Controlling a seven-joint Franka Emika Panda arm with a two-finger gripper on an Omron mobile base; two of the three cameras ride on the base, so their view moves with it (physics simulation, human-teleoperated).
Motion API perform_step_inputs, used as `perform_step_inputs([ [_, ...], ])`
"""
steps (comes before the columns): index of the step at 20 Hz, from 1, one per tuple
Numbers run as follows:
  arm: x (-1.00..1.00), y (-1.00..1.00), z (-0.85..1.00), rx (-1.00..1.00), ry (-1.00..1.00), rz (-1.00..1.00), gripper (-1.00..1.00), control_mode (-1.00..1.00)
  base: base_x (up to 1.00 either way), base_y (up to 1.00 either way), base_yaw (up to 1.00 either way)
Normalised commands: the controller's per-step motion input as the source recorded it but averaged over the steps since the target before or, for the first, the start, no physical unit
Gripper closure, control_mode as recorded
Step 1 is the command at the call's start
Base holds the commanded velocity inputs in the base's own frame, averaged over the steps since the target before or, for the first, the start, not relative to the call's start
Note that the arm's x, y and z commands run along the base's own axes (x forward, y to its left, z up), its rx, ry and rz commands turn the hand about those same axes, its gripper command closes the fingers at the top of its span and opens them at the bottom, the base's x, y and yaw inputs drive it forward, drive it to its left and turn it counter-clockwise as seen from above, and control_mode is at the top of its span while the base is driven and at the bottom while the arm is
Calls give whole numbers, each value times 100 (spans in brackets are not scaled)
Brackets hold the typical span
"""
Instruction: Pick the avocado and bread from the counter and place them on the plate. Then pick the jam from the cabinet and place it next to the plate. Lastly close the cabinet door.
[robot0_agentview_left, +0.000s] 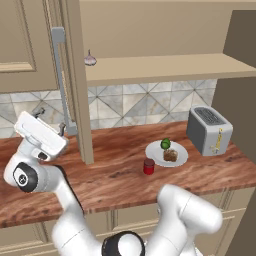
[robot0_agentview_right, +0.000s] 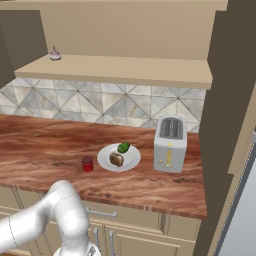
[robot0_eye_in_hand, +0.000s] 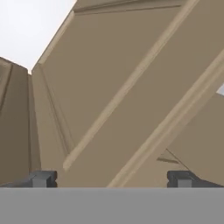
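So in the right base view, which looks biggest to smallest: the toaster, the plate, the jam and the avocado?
1. toaster
2. plate
3. and 4. jam and avocado look about the same size, so no ranking between them.

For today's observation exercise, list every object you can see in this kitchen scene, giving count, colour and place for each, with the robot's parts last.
plate: one, white, on the counter left of the toaster.
avocado: one, dark green, on the plate.
bread: one, brown, on the plate beside the avocado.
jam: one, red jar, on the counter just left of the plate.
toaster: one, grey, at the counter's right end.
garlic bulb: one, pale purplish, on the cabinet shelf.
counter: one, reddish-brown wood.
cabinet: one, beige, above the counter.
cabinet door: one, beige with grey bar handle, standing open.
gripper: one, jaws open, near the door handle.
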Motion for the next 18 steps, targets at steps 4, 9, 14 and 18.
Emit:
perform_step_inputs([
  [4,-3,-60,59,17,-12,3,-100,-100,0,0,0],
  [9,-24,-68,66,17,-9,3,-100,-100,0,0,0],
  [14,-33,-68,69,17,-8,3,-100,-100,0,0,0],
  [18,-8,-68,63,23,-3,7,-100,-100,0,0,0],
])
